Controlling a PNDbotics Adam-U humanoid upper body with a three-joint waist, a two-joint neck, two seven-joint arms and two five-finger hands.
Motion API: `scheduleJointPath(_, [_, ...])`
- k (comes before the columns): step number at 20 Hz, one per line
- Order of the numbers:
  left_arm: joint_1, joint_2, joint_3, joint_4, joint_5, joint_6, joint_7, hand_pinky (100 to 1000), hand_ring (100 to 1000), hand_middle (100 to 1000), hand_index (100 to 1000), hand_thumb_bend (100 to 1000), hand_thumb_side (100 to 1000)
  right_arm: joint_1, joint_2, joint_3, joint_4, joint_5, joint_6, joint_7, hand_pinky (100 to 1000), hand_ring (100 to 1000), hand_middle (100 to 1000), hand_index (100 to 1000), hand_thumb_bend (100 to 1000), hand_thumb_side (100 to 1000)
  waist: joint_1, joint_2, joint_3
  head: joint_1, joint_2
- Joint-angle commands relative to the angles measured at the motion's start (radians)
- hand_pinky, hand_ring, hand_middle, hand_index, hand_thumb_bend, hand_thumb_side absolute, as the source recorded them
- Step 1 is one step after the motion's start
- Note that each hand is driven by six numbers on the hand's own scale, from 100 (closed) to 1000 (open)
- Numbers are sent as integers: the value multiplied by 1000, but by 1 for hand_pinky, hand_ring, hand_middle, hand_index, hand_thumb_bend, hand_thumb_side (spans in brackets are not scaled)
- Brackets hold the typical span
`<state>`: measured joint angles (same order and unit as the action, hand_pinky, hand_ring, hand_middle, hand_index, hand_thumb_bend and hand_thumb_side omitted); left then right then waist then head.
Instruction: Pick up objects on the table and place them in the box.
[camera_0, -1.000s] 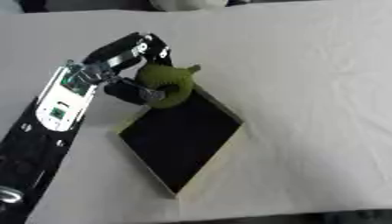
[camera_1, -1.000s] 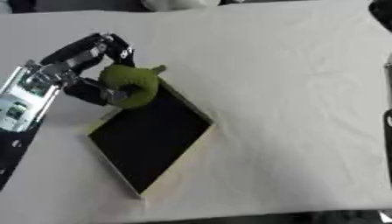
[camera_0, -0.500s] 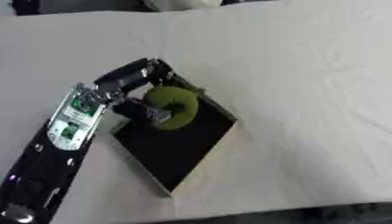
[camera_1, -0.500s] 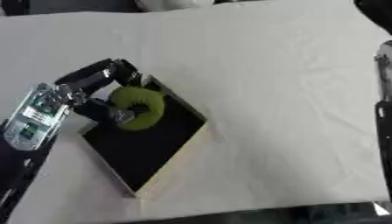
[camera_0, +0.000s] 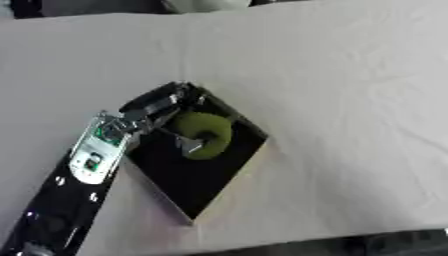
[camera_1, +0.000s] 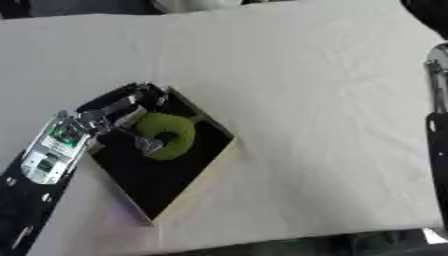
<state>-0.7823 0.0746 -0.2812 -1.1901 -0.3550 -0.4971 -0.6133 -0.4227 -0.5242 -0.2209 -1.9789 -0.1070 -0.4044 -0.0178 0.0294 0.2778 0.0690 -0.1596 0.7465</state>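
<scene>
Left hand (camera_0: 162, 107): it enters from the lower left on a black arm carrying a white panel with green parts, and reaches over the far-left wall of the box (camera_0: 254, 162). Its fingers (camera_1: 144, 145) are curled round a green ring-shaped object (camera_0: 206, 134), one digit passing through the central hole; the hand is clamped on that object.

Green ring-shaped object: rounded, yellow-green, with a dark centre. It sits within the outline of the box, over the upper half of the dark interior, held in the hand. Whether it touches the box floor cannot be told.

Box: shallow, square, with a black interior and pale walls. It lies turned on the counter (camera_0: 350, 90) like a diamond, one corner pointing toward the near edge. The lower half of its interior shows only black.

Counter: covered with a pale, lightly creased cloth. The box sits left of centre on it.

Right arm (camera_1: 436, 125): a dark and silver length shows at the right edge of the right eye view, well apart from the box. Part of its hand shows at the upper right edge of that view.
</scene>
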Motion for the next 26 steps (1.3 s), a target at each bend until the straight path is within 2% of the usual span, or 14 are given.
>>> scheduleJointPath(1, [-12, 3, 23, -12, -65, -342, -281, 439, 557, 539, 706, 153, 100, -10, -26, -6, -21, 1, 0, 1, 832, 796, 488, 689, 100, 155, -2, -18, -1, -1, -3])
scheduleJointPath(4, [-11, 3, 24, -10, -135, -369, -281, 631, 731, 712, 826, 262, 100, -9, -26, -6, -21, 2, 1, 2, 832, 796, 488, 689, 100, 137, -2, -18, -1, 0, -3])
scheduleJointPath(5, [-11, 2, 24, -9, -153, -376, -281, 678, 770, 753, 849, 318, 135, -8, -26, -6, -21, 2, 1, 3, 832, 797, 487, 689, 100, 138, -2, -18, -1, -1, -3])
scheduleJointPath(7, [-10, 2, 26, -14, -181, -393, -278, 728, 805, 779, 869, 446, 299, -8, -27, -7, -21, 3, 2, 4, 832, 795, 488, 689, 100, 138, -2, -19, -1, -2, -1])
scheduleJointPath(9, [-8, 2, 30, -28, -206, -406, -268, 742, 813, 780, 872, 502, 430, -7, -29, -8, -21, 3, 1, 3, 831, 794, 488, 689, 100, 134, -2, -20, 0, -3, 0])
scheduleJointPath(11, [-6, 2, 35, -44, -214, -409, -259, 736, 810, 775, 860, 514, 480, -7, -32, -8, -21, 4, 0, 1, 830, 793, 488, 689, 100, 132, -2, -20, 1, -4, 1])
scheduleJointPath(14, [-6, 6, 46, -63, -207, -410, -249, 703, 789, 750, 829, 477, 515, -6, -35, -8, -21, 5, -1, -1, 829, 790, 489, 689, 100, 125, -2, -21, 3, -6, 3])
scheduleJointPath(16, [-7, 13, 58, -71, -190, -409, -245, 674, 774, 733, 813, 379, 532, -5, -38, -9, -21, 7, -3, -3, 828, 788, 489, 689, 100, 121, -3, -22, 4, -8, 3])
scheduleJointPath(18, [-8, 24, 75, -81, -157, -396, -244, 597, 734, 705, 808, 100, 457, -2, -40, -11, -21, 9, -5, -5, 828, 787, 489, 689, 100, 119, -3, -22, 4, -8, 4])
scheduleJointPath(19, [-9, 31, 82, -89, -135, -381, -248, 580, 726, 699, 806, 100, 426, 0, -41, -12, -21, 10, -5, -7, 828, 788, 489, 689, 100, 120, -3, -22, 5, -8, 3])
scheduleJointPath(23, [-7, 85, 132, -179, -1, -287, -258, 559, 712, 684, 791, 100, 409, 6, -42, -20, -21, 16, -7, -16, 828, 787, 489, 689, 100, 119, -5, -20, 8, -15, 2])
scheduleJointPath(26, [5, 155, 187, -288, 130, -205, -213, 475, 655, 635, 756, 100, 358, 7, -45, -25, -21, 20, -9, -23, 826, 783, 490, 689, 100, 109, -7, -18, 10, -16, -1])
